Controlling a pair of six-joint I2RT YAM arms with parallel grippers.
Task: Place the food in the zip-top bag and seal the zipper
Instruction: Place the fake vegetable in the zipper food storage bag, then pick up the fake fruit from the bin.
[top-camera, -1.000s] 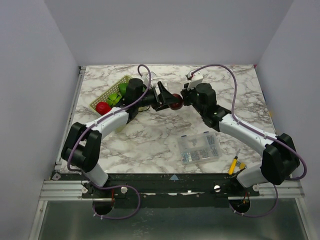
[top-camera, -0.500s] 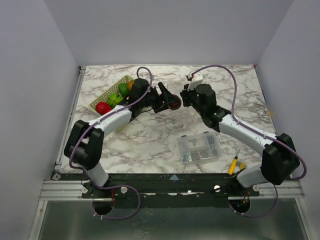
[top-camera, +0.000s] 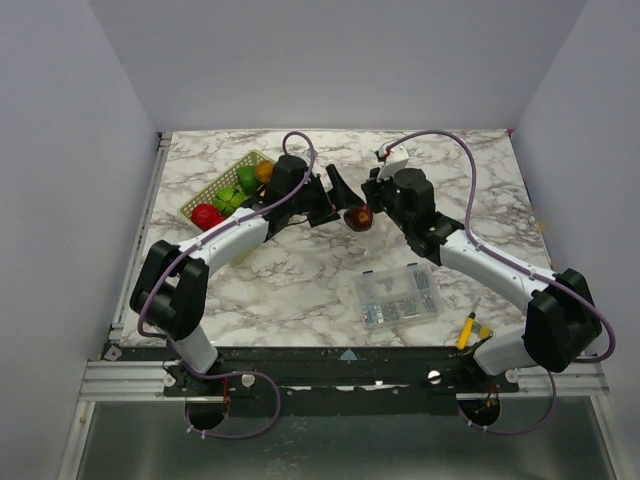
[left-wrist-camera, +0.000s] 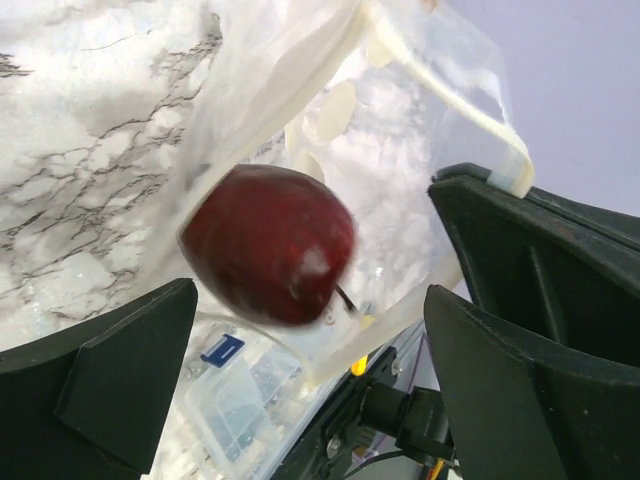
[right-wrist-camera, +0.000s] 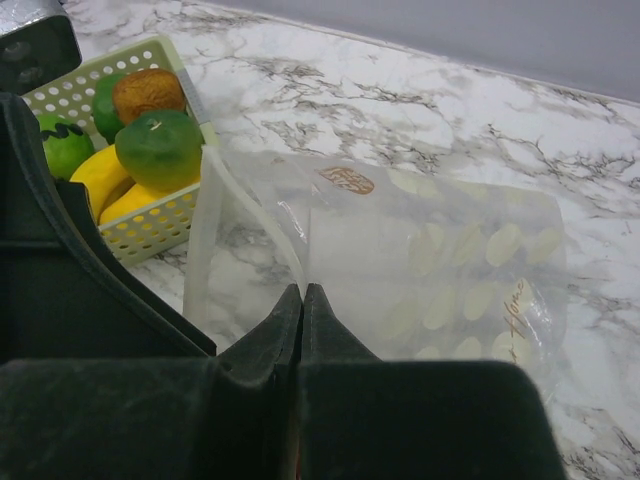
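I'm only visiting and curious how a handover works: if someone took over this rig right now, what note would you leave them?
Left gripper: open, holding nothing.
Right gripper: shut on the clear plastic zip-top bag with white dots, near its mouth.
Dark red toy apple: free of both grippers, blurred, at or just inside the bag's mouth; I cannot tell which.
Other toy food, green, yellow, brown and red, sits in the pale lattice basket.
Done: at most the apple.
Left: bag the basket's food, then press the pale zipper strip shut; it gapes open.
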